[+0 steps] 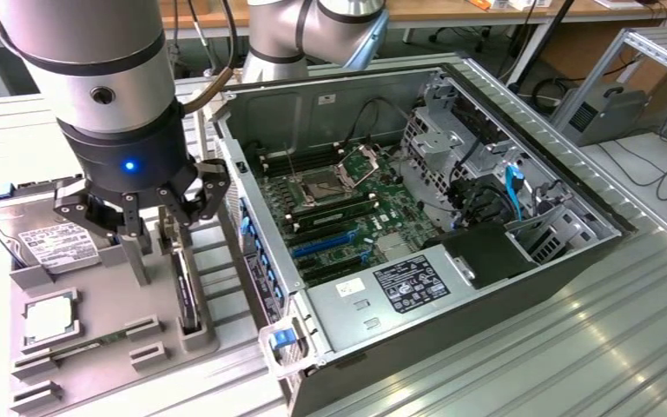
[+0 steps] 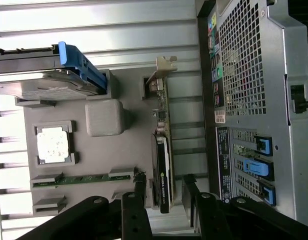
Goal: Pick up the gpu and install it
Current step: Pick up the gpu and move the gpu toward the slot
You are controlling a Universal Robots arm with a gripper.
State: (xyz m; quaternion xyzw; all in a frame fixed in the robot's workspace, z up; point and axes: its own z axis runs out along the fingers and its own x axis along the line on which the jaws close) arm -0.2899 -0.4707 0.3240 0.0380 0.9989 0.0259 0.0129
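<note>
Grey moulded tray (image 2: 131, 100) holds thin gpu (image 2: 163, 165), hand (image 2: 164, 182) straddling it.

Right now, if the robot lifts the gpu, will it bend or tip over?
Probably it stays stiff: the gpu looks like a flat, hard board. It stands on its thin edge in the tray, so a sideways push might tip it. Its bare parts look delicate, so the open gripper around it should likely squeeze gently.

The gpu (image 2: 163, 150) stands on edge in the grey holder (image 2: 129, 150), between the spread fingers of the gripper (image 2: 164, 182), with a CPU chip (image 2: 53, 144) and memory stick (image 2: 84, 179) seated in the holder and the computer case (image 2: 254, 100) alongside
</note>
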